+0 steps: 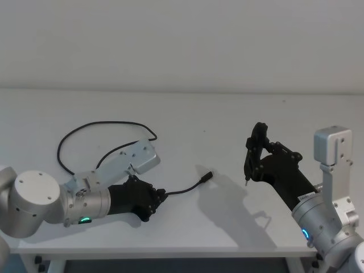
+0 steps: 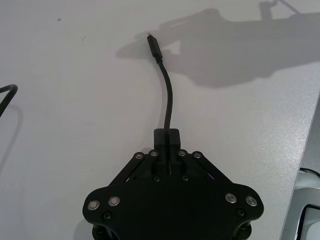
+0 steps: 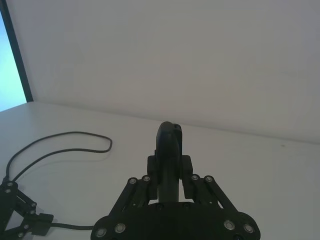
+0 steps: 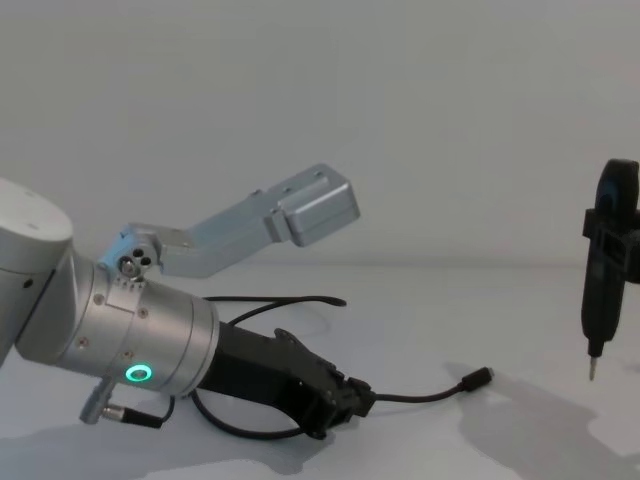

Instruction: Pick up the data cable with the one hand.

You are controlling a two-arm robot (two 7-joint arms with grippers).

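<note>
My left gripper (image 1: pixel 162 195), black with a silver wrist and green ring, is shut on the data cable (image 1: pixel 185 188) low over the white table (image 1: pixel 239 119). A short free end runs rightward to a small plug (image 1: pixel 207 176). Behind the wrist the rest of the cable lies in a loop (image 1: pixel 108 123). In the left wrist view the fingertips (image 2: pixel 167 137) pinch the cable (image 2: pixel 168 95), with its plug (image 2: pixel 153 46) beyond. From the chest view the gripper (image 4: pixel 355 400) holds the cable (image 4: pixel 420 396) just above the tabletop.
My right gripper (image 1: pixel 254 149) hovers above the table's right side, shut on a black pen-like tool (image 4: pixel 605 270) with its metal tip pointing down. The table's front edge (image 1: pixel 170 251) runs close below both arms. A white wall stands behind the table.
</note>
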